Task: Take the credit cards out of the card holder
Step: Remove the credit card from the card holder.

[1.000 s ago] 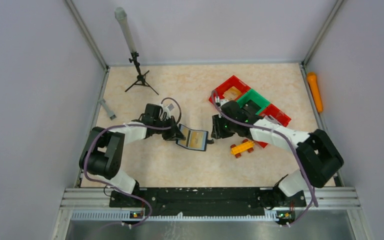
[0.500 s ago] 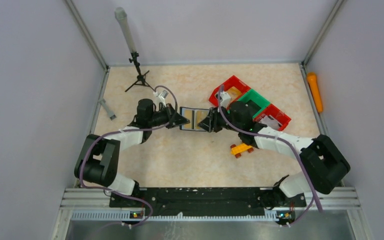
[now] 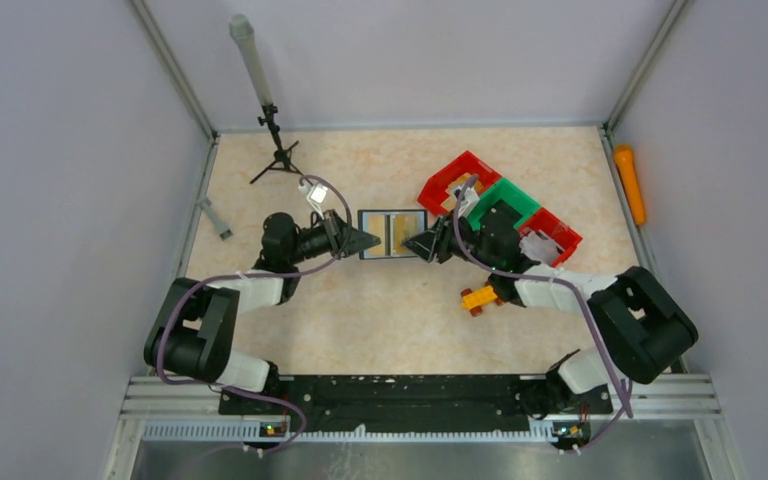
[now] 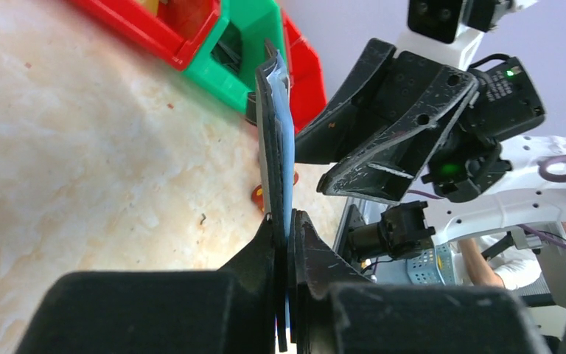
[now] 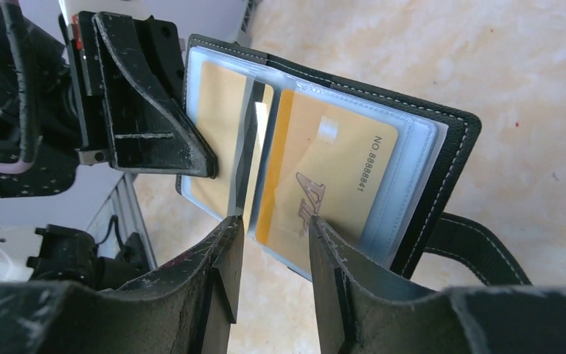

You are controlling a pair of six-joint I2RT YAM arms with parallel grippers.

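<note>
Card holder (image 3: 392,233) is pinched by the left gripper (image 4: 286,218) so the right gripper (image 5: 274,225), spread, can grab a card (image 5: 332,169).

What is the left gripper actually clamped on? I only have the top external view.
Observer: In the left wrist view, the left gripper is shut on one edge of the card holder, pinching the black cover and clear sleeve together.
Operator: Right gripper on a card yet?
Observer: No. In the right wrist view, the right gripper is open, with its jaws apart in front of the open card holder.
Operator: Any card out?
Observer: None that I can see. The gold card sits inside its sleeve.
</note>
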